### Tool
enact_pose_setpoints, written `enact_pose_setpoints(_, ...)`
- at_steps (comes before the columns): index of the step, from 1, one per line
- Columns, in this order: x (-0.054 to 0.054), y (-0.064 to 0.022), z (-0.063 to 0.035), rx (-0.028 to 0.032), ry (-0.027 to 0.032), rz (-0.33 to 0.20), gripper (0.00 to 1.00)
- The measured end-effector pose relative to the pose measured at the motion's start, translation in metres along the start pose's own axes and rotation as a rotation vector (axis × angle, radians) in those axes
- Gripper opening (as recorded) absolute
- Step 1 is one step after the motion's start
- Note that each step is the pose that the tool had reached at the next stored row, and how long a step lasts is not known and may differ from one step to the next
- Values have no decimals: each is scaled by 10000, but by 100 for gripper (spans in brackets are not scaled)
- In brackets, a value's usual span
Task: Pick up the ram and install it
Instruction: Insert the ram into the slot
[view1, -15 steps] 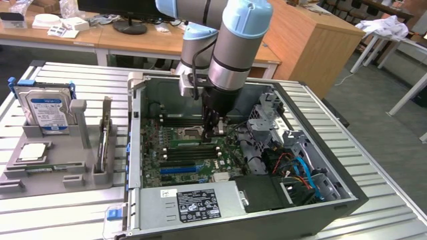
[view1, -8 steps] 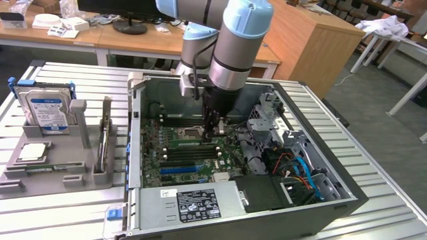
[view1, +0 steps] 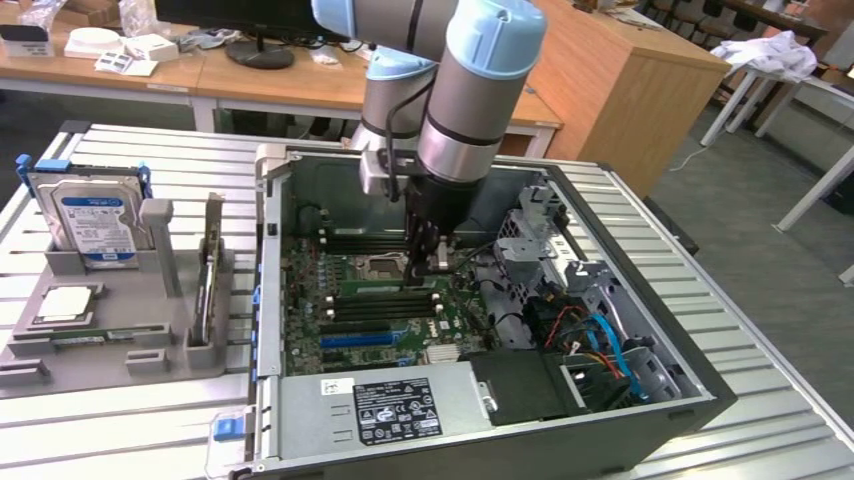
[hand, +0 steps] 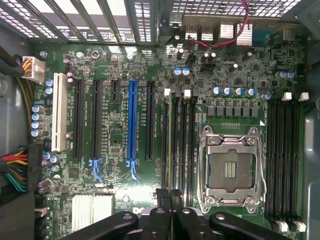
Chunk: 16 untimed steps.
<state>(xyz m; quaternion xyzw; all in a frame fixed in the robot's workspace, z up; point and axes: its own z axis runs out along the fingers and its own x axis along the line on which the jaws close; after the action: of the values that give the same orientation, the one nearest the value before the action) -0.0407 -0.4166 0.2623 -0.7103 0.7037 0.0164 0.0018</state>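
Observation:
The ram (view1: 375, 287) is a thin green stick standing on edge in one of the black memory slots beside the CPU socket (view1: 383, 265), inside the open computer case. My gripper (view1: 433, 266) has reached down into the case and hangs just over the stick's end nearer the exterior view's right. Its fingers are shut together. I cannot tell whether they touch the stick. In the wrist view the shut gripper (hand: 169, 199) sits over the memory slots (hand: 177, 145) next to the silver CPU socket (hand: 230, 167).
The case walls (view1: 272, 260) enclose the motherboard. Drive cage and blue cables (view1: 601, 340) sit on the exterior view's right, and the power supply (view1: 387, 405) lies at the front. A grey holder (view1: 147, 330) with a blue-labelled hard drive (view1: 94, 218) stands outside on the exterior view's left.

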Motion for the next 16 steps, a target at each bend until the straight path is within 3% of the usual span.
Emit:
enact_pose_setpoints(8,2,-1,66,0,0,0,12)
enact_pose_setpoints(16,13,-1,67,0,1,0,12)
